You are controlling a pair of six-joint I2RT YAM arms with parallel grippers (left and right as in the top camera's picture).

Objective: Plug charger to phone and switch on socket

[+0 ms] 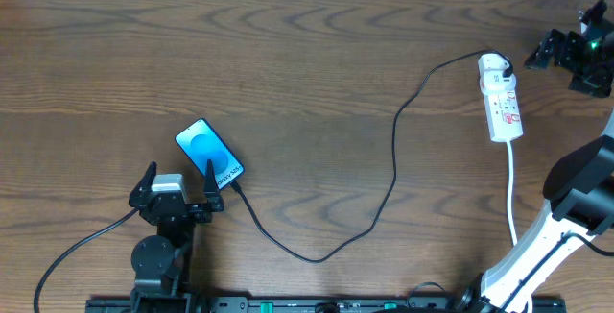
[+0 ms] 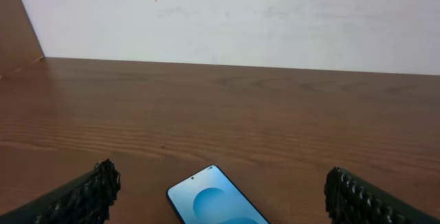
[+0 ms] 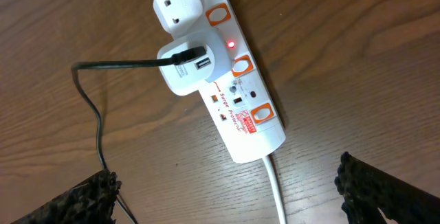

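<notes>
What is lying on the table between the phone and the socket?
Only the charger cable, looping from the phone side up to the socket; the overhead view shows it.

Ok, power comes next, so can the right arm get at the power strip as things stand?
Probably yes: the right gripper hangs open close to the power strip, nothing between them. The plug and cable occupy one end; the orange switches lie uncovered.

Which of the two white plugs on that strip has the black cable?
The inner plug, nearer the strip's middle: the cable enters its side; the end plug has none.
</notes>
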